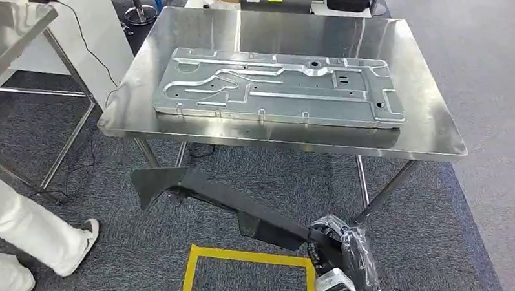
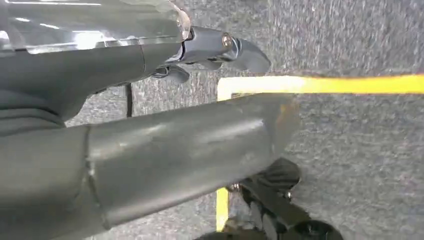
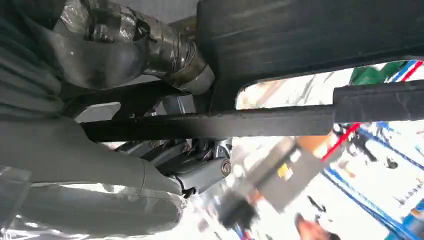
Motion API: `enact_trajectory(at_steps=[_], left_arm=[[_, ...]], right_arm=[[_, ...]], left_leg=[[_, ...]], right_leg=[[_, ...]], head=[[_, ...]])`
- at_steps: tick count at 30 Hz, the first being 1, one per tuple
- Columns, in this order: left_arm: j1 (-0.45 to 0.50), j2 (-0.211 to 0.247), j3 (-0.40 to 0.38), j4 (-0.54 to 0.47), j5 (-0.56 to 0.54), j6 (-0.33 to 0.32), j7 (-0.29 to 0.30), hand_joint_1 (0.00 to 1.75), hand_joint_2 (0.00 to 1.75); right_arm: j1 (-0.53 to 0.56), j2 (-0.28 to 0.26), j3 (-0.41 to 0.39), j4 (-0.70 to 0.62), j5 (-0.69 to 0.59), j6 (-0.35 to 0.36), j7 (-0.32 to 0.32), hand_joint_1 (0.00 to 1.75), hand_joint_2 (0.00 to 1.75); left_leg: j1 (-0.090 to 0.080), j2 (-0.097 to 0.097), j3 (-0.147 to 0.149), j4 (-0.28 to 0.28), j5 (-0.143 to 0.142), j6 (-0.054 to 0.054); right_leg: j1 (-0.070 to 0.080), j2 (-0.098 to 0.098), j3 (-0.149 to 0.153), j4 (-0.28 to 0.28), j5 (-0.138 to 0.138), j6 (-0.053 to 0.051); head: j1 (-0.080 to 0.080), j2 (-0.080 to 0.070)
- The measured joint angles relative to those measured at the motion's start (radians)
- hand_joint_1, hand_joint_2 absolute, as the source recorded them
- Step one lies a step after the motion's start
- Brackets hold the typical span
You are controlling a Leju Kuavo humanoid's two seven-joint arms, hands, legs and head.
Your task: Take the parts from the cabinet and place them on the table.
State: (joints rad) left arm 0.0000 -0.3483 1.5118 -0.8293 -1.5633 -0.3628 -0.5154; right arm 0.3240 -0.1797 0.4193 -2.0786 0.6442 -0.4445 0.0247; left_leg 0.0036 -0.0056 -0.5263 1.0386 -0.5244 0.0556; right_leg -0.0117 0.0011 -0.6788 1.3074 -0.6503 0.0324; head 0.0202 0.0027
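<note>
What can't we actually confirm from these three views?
- Right robot hand on the long black part: the grip is cut off by the head view's lower edge, and the wrist view is crowded and dark.
- Background behind the black part in the right wrist view: blurred.

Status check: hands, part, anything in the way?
Right hand grips the long black part, held low in front of the table. Left hand empty. Large metal panel covers most of the tabletop.
</note>
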Motion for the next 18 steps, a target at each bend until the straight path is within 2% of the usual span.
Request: enact_trajectory(at_steps=[1, 3, 4, 5, 6, 7, 8, 9, 10, 11, 14, 15, 16, 18], left_arm=[[0.0, 0.0, 0.004, 0.001, -0.001, 0.001, -0.002, 0.0, 0.0], [-0.001, 0.0, 0.007, 0.003, -0.002, 0.002, -0.007, 0.0, 0.0], [-0.001, -0.003, 0.008, 0.007, -0.002, 0.002, -0.007, 0.0, 0.0], [-0.003, -0.001, 0.008, 0.01, -0.005, 0.003, -0.008, 0.0, 0.0], [-0.006, 0.0, 0.007, 0.01, -0.007, 0.005, -0.007, 0.0, 0.0], [-0.005, 0.001, 0.007, 0.011, -0.007, 0.006, -0.008, 0.0, 0.0], [-0.005, 0.002, 0.007, 0.015, -0.007, 0.007, -0.008, 0.0, 0.0], [-0.005, 0.008, 0.007, 0.016, -0.007, 0.01, -0.008, 0.0, 0.0], [-0.006, 0.011, 0.005, 0.02, -0.007, 0.014, -0.008, 0.0, 0.0], [-0.01, 0.012, 0.003, 0.029, -0.007, 0.021, -0.005, 0.0, 0.0], [-0.012, 0.032, -0.005, 0.06, -0.007, 0.045, 0.004, 0.0, 0.0], [-0.01, 0.039, -0.009, 0.07, -0.007, 0.052, 0.006, 0.0, 0.0], [-0.008, 0.048, -0.014, 0.083, -0.007, 0.06, 0.01, 0.0, 0.0], [-0.006, 0.06, -0.02, 0.099, -0.007, 0.065, 0.01, 0.0, 0.0]], right_arm=[[-0.003, 0.003, -0.008, -0.008, 0.022, 0.0, 0.008, 1.75, 1.75], [-0.005, 0.005, -0.026, -0.029, 0.09, -0.01, 0.036, 1.75, 1.75], [-0.01, 0.008, -0.039, -0.04, 0.15, -0.013, 0.056, 1.75, 1.75], [-0.019, 0.014, -0.057, -0.046, 0.214, -0.011, 0.078, 1.75, 1.75], [-0.026, 0.022, -0.078, -0.057, 0.264, -0.008, 0.095, 1.75, 1.75], [-0.029, 0.024, -0.098, -0.067, 0.296, -0.007, 0.101, 1.75, 1.75], [-0.036, 0.024, -0.117, -0.07, 0.328, -0.007, 0.106, 1.75, 1.75], [-0.042, 0.024, -0.132, -0.074, 0.366, -0.01, 0.113, 1.75, 1.75], [-0.049, 0.024, -0.145, -0.074, 0.409, -0.013, 0.12, 1.75, 1.75], [-0.059, 0.024, -0.165, -0.074, 0.469, -0.016, 0.129, 1.75, 1.75], [-0.076, 0.019, -0.234, -0.072, 0.601, -0.011, 0.151, 1.75, 1.75], [-0.078, 0.017, -0.251, -0.069, 0.629, -0.009, 0.156, 1.75, 1.75], [-0.081, 0.012, -0.271, -0.064, 0.659, -0.006, 0.163, 1.75, 1.75], [-0.085, 0.006, -0.303, -0.056, 0.681, -0.006, 0.166, 1.75, 1.75]], left_leg=[[-0.003, 0.0, 0.013, 0.0, -0.009, 0.0], [-0.007, -0.001, 0.036, -0.002, -0.029, 0.0], [-0.008, -0.001, 0.048, -0.002, -0.035, -0.002], [-0.008, -0.005, 0.048, -0.004, -0.04, -0.009], [-0.005, -0.001, 0.048, -0.01, -0.046, -0.016], [-0.007, 0.0, 0.069, -0.001, -0.037, -0.019], [-0.009, 0.0, 0.075, 0.004, -0.027, -0.029], [-0.013, 0.0, 0.078, 0.012, -0.03, -0.033], [-0.009, -0.002, 0.075, 0.038, -0.04, -0.039], [-0.008, 0.0, 0.041, 0.093, -0.066, -0.046], [0.003, 0.0, -0.099, 0.269, -0.155, -0.057], [0.006, 0.0, -0.122, 0.275, -0.148, -0.058], [0.008, 0.0, -0.126, 0.244, -0.118, -0.063], [0.011, 0.001, -0.097, 0.097, 0.001, -0.064]], right_leg=[[0.003, 0.0, 0.008, -0.051, 0.046, -0.01], [0.017, 0.0, 0.052, -0.21, 0.173, -0.039], [0.024, 0.0, 0.049, -0.218, 0.182, -0.051], [0.03, -0.001, 0.045, -0.232, 0.143, -0.051], [0.03, 0.002, 0.055, -0.235, 0.153, -0.053], [0.029, 0.004, 0.06, -0.251, 0.169, -0.059], [0.025, 0.006, 0.08, -0.264, 0.167, -0.064], [0.018, 0.006, 0.107, -0.273, 0.173, -0.06], [0.013, 0.003, 0.123, -0.283, 0.167, -0.063], [0.01, 0.002, 0.135, -0.288, 0.162, -0.068], [0.006, 0.002, 0.147, -0.288, 0.142, -0.066], [0.005, 0.003, 0.155, -0.288, 0.135, -0.063], [0.003, 0.005, 0.167, -0.287, 0.126, -0.06], [-0.003, 0.004, 0.199, -0.287, 0.102, -0.049]], head=[[0.0, 0.0], [0.0, 0.0], [-0.003, 0.0], [0.0, 0.0], [-0.001, 0.0], [0.0, 0.0], [0.0, 0.0], [-0.001, 0.0], [0.0, 0.0], [-0.001, 0.0], [-0.001, 0.0], [-0.001, 0.0], [-0.001, 0.0], [-0.001, 0.0]])
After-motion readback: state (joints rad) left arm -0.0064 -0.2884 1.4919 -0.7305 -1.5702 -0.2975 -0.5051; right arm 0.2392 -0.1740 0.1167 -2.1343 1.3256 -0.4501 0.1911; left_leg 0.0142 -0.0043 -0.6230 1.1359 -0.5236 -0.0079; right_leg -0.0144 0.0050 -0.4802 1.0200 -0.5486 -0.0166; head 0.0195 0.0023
